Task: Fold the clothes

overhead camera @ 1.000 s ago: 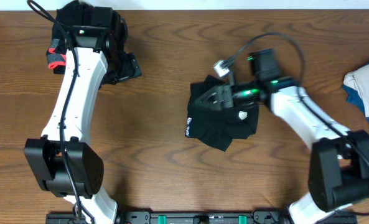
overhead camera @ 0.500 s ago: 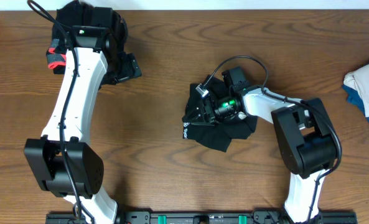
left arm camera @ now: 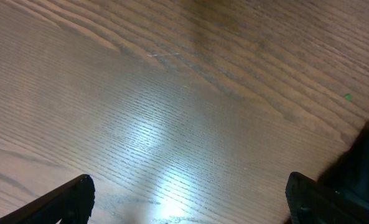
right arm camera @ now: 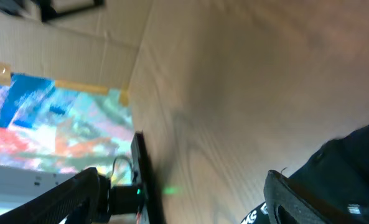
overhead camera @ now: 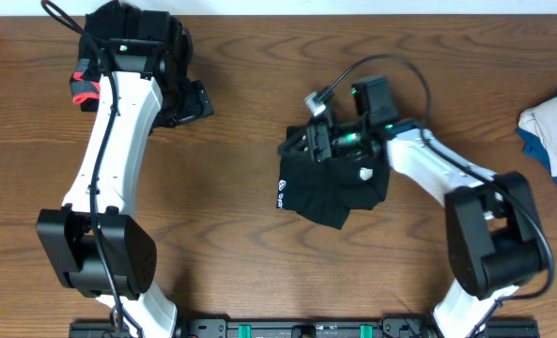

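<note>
1. Overhead: a black garment point(overhead camera: 332, 188) is seen crumpled near the centre of the frame, lying on the table point(overhead camera: 240, 244); a small white logo point(overhead camera: 283, 195) is shown at its lower left edge
2. The right gripper point(right arm camera: 187, 193) is placed over the garment's upper left part; whether the fabric is touched cannot be told
3. In the right wrist view the fingers point(right arm camera: 78, 193) are seen set wide apart, with nothing held; wood, black equipment at the table's edge and a bit of the garment are seen in the gap, and black fabric is seen at the lower right of that frame
4. A heap point(overhead camera: 132, 23) of black clothes is noted at the upper left of the overhead frame, partly covered by the left arm; a red strip point(overhead camera: 84, 89) is seen at its left side, beside the arm
5. The left gripper point(left arm camera: 190, 199) is found just right of the heap, its pincer spread wide and nothing gripped; bare wood is seen between the tips, and a dark fabric edge is noted at the right edge of the left wrist frame
6. A pale and blue cloth point(overhead camera: 552, 127) is seen at the right edge of the overhead frame, well apart from both grippers
7. Cardboard point(right arm camera: 66, 43) and a blurred patch of colour are noted at the upper left of the right wrist frame; the patch cannot be made out
</note>
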`<action>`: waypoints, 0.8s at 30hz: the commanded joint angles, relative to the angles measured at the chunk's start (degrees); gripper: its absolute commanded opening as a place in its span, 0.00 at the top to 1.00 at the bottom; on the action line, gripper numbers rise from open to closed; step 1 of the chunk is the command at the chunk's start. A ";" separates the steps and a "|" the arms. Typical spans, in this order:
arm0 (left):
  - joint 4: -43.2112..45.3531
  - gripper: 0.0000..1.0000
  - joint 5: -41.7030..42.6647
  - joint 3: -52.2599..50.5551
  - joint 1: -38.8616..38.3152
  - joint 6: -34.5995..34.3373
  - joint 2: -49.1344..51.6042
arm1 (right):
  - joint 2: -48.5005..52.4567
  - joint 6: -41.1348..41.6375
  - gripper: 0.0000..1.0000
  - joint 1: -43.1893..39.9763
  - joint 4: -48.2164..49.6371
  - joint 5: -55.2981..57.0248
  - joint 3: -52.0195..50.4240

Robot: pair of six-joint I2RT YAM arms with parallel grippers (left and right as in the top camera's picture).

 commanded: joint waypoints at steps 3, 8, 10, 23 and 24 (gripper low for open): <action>-0.35 0.02 -0.90 -0.35 0.22 0.74 -0.50 | 2.93 0.50 0.16 -2.34 -0.44 3.45 0.13; -0.37 0.02 -0.90 -0.35 0.22 0.74 -0.50 | 9.11 0.11 0.15 -3.30 -0.24 5.20 0.13; -0.37 0.02 -0.90 -0.35 0.22 0.74 -0.50 | 11.63 -0.66 0.15 -3.74 -0.09 5.18 0.13; -0.66 0.02 -0.90 -0.35 0.22 0.76 -0.50 | 5.49 -2.40 0.15 -6.71 -0.09 3.06 0.20; -0.70 0.02 -0.90 -0.35 0.22 0.76 -0.50 | 3.45 -2.12 0.14 -6.69 -0.76 2.82 0.20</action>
